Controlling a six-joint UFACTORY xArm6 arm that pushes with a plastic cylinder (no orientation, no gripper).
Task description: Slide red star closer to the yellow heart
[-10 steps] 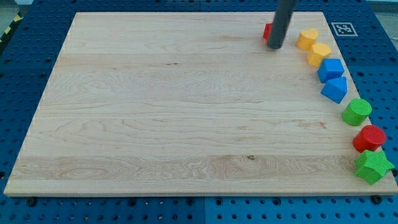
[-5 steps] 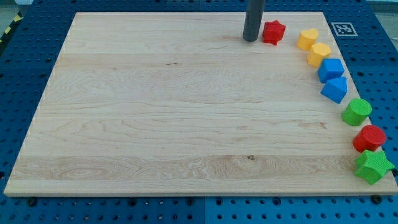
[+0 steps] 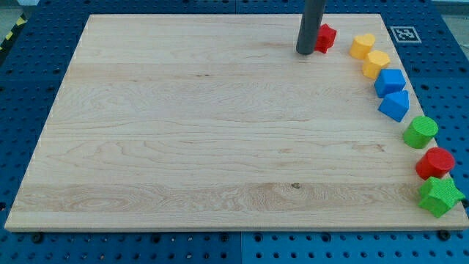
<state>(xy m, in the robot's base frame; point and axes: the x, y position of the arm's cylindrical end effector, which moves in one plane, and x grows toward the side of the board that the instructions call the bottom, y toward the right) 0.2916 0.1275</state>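
Observation:
The red star lies near the board's top edge at the view's upper right, partly hidden behind my rod. My tip rests on the board right against the star's left side. Two yellow blocks lie to the star's right: one nearest it and another just below; the nearer one is the heart. A small gap separates the star from the nearer yellow block.
Down the board's right edge lie two blue blocks, a green cylinder, a red cylinder and a green star. A marker tag sits at the top right corner.
My tip swung from over the star to its left, then came back right against it. The red star has not moved.

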